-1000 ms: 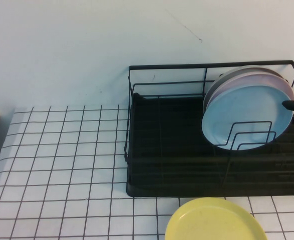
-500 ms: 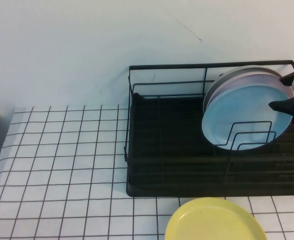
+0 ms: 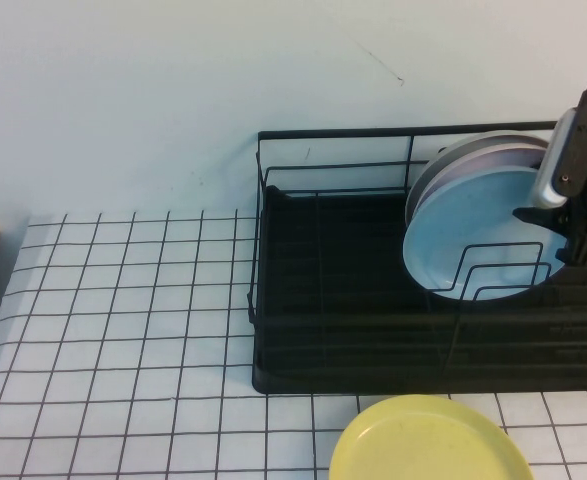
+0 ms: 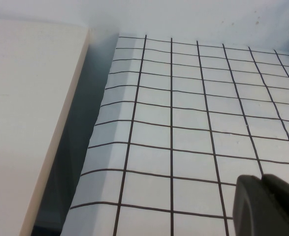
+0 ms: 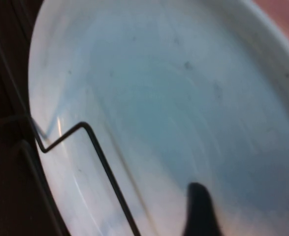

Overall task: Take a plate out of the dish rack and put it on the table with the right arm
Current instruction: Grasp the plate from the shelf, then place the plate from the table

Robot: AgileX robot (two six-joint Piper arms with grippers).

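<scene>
High view is showing a round yellow plate [image 3: 430, 440] lying nearest on the white black-gridded table [image 3: 123, 330], with open tiles spreading left of the large black wire dish rack [image 3: 353, 330]. Standing on edge in the rack's right end, the round light blue plate [image 3: 473, 235] is facing forward-left, leaning back against a pale pink plate [image 3: 493, 160]. The right gripper [image 3: 548, 235] is now reaching further over its right rim than a second ago, fingers parted, while the left gripper [image 4: 267, 206] is hovering over bare tiles, its grip unreadable.
</scene>
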